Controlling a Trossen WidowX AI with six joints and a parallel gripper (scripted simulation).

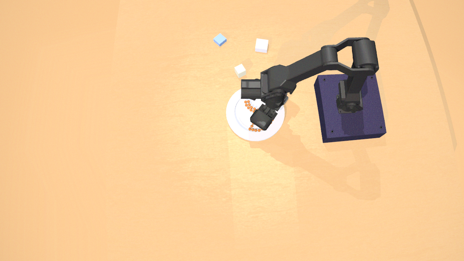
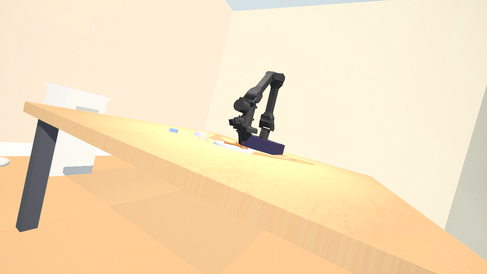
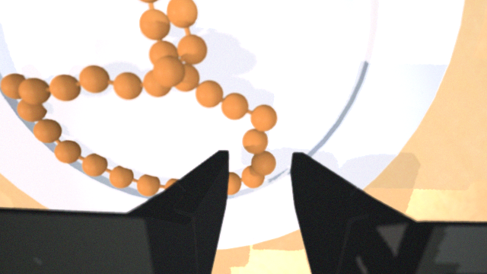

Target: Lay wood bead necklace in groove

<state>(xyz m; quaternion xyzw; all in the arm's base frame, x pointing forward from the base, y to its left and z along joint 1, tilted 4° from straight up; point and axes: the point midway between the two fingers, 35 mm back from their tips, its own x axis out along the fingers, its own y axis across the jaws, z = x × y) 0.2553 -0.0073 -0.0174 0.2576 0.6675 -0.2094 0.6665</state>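
Note:
The wood bead necklace (image 1: 255, 130) (image 2: 234, 144) (image 3: 94, 79), orange, lies on the white round bead board (image 1: 232, 120) (image 3: 411, 95). In the wrist view, the lower-left run of beads follows the groove (image 3: 344, 110). At its right end the strand bends inward, then runs to a crossing near the top, where beads overlap. The groove right of the bend is bare. My gripper (image 3: 260, 153) (image 2: 241, 143) is partly open and low over the board. Beads of the bend show between its fingertips, ungripped. The left finger hides a few beads; in the top view the arm hides the fingertips.
A blue block (image 1: 219, 39) (image 2: 173, 130), a white block (image 1: 261, 45) and a cream block (image 1: 240, 70) (image 2: 204, 136) stand beyond the board on the table. The arm's dark purple base (image 1: 327, 107) (image 2: 269, 145) is right of the board.

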